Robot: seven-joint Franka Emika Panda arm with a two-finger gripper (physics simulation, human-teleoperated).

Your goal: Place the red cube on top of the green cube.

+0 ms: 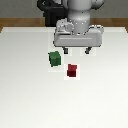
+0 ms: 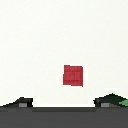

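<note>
The red cube point(image 1: 72, 70) rests on the white table, a little toward the exterior view's right of the green cube point(image 1: 55, 58) and nearer the camera; the two cubes stand apart. My gripper point(image 1: 76, 51) hangs above the table behind the cubes, open, with nothing between its fingers. In the wrist view the red cube point(image 2: 73, 75) lies on the table ahead of the spread fingertips point(image 2: 22, 103), and a sliver of the green cube point(image 2: 124, 103) shows at the edge beside the other fingertip.
The white table point(image 1: 30, 95) spreads wide around the cubes. The robot's dark base point(image 1: 52, 12) stands at the table's far edge, with wooden floor beyond it.
</note>
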